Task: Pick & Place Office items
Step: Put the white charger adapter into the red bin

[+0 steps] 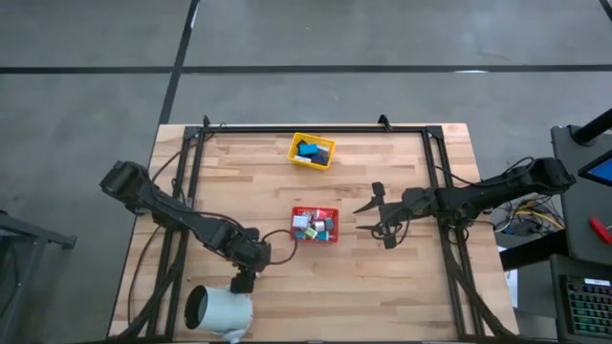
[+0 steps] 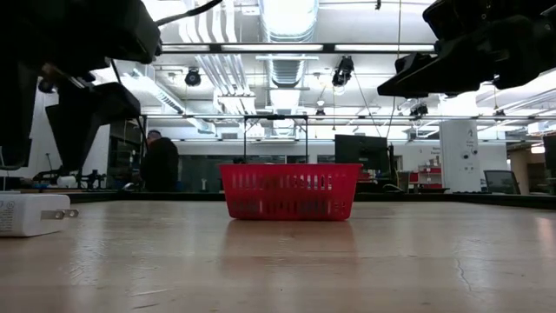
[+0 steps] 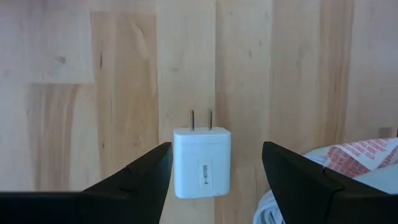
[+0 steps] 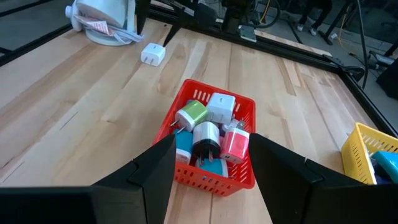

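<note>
The red tray (image 1: 315, 225) sits mid-table, heaped with small plug blocks (image 4: 208, 130) in white, green, pink and teal. The yellow tray (image 1: 312, 151), beyond the red tray toward the table's far edge, holds a few dark and teal pieces (image 1: 308, 148). Near the red tray's front-left side, one white charger (image 3: 202, 162) lies flat on the wood, its long axis running with its two prongs, which point away from the left gripper (image 3: 214, 177). That gripper's jaws are spread, the charger below them, untouched. A white cylinder (image 1: 218, 311) lies just beside. The right gripper (image 1: 375, 218), right of the red tray, is spread and empty.
</note>
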Controlling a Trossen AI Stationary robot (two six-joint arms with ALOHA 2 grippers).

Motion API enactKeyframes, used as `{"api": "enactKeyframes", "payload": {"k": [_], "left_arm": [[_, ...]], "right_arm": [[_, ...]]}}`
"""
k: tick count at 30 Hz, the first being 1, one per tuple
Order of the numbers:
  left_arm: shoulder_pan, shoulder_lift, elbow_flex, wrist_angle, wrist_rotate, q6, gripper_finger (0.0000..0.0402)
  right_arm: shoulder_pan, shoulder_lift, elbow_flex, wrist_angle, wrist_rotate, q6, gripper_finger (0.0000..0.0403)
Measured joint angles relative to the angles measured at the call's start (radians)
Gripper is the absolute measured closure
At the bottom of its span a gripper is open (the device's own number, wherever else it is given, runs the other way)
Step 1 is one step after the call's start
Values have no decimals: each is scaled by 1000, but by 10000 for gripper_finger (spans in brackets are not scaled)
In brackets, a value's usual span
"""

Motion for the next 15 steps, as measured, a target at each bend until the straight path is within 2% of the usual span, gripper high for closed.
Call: {"api": "enactKeyframes", "payload": {"k": [15], "left_arm": [[-5, 64, -2, -11, 45, -39, 147]], "right_arm": [[0, 0, 0, -3, 0, 2, 202]]}}
